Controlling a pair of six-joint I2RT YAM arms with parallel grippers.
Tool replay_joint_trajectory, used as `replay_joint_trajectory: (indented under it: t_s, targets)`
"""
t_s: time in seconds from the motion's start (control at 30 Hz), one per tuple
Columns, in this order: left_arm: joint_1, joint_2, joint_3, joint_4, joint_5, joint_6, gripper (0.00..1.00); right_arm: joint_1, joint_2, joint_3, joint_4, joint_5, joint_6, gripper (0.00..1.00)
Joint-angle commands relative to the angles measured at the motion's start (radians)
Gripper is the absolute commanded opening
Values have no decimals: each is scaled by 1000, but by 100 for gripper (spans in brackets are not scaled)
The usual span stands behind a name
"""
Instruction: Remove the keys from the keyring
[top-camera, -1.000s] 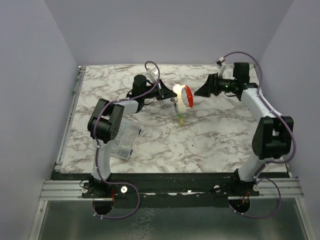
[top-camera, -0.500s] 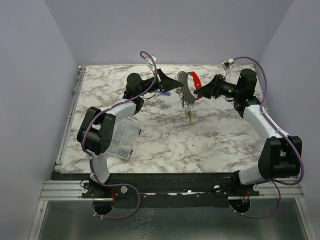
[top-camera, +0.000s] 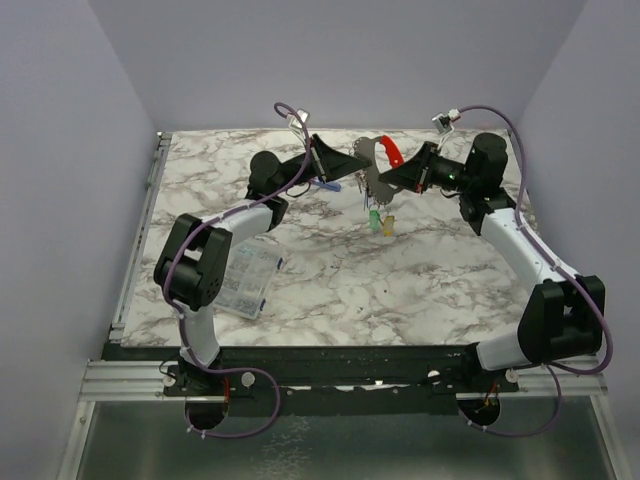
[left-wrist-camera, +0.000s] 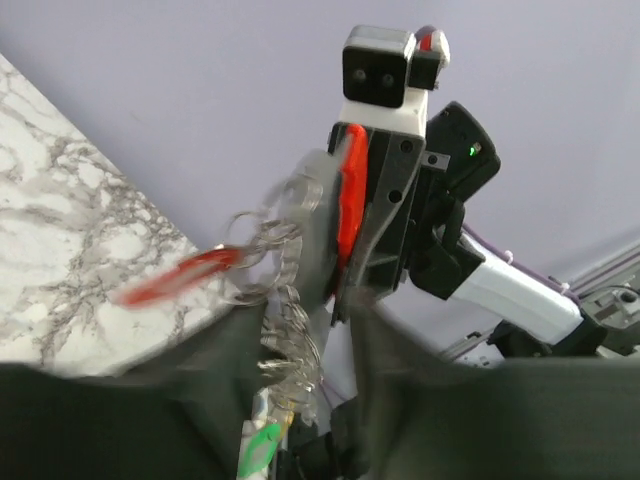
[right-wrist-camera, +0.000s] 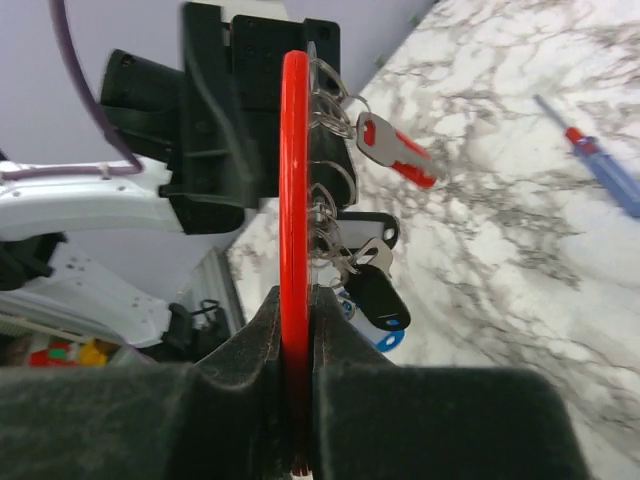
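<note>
The red keyring (right-wrist-camera: 294, 180) stands on edge in the right wrist view, and my right gripper (right-wrist-camera: 296, 300) is shut on its lower part. Off its small metal rings hang a red key (right-wrist-camera: 400, 150), a black fob (right-wrist-camera: 378, 297) and a blue key (right-wrist-camera: 385, 340). From above, the keyring (top-camera: 391, 153) is held over the back of the table, between the right gripper (top-camera: 388, 182) and the left gripper (top-camera: 352, 163). A green key (top-camera: 375, 220) and a yellow key (top-camera: 389, 225) dangle below it. My left gripper (left-wrist-camera: 300, 320) has its jaws apart, with the metal rings (left-wrist-camera: 285, 330) hanging in the gap.
A blue-and-red screwdriver (top-camera: 325, 185) lies on the marble table (top-camera: 400, 290) just under the left gripper. It also shows at the right in the right wrist view (right-wrist-camera: 600, 165). A clear compartment box (top-camera: 245, 280) sits near the left arm.
My right gripper has come in and shut on the red keyring. My left gripper, shut on the keyring before, has opened. The ring moved up and a little to the back; the keys swing below.
</note>
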Motion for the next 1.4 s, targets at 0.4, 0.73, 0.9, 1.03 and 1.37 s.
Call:
replay_joint_trajectory:
  t_s: [0.4, 0.73, 0.9, 1.03, 1.37]
  targets:
    - [169, -331, -78, -1081, 123, 1200, 80, -22, -43, 408, -1185, -55, -1031, 1]
    - [85, -551, -139, -1257, -1, 1761, 99, -5, -6, 570, -1733, 18, -1627, 1]
    - [-17, -534, -133, -1265, 46, 1816, 99, 24, 0, 614, -1769, 74, -1699, 1]
    - [-119, -502, -136, -1263, 21, 1862, 99, 47, -1, 640, -1765, 77, -1716, 1]
    - [-246, -494, -215, -1017, -43, 1741, 82, 103, -26, 624, -1730, 98, -1724, 1]
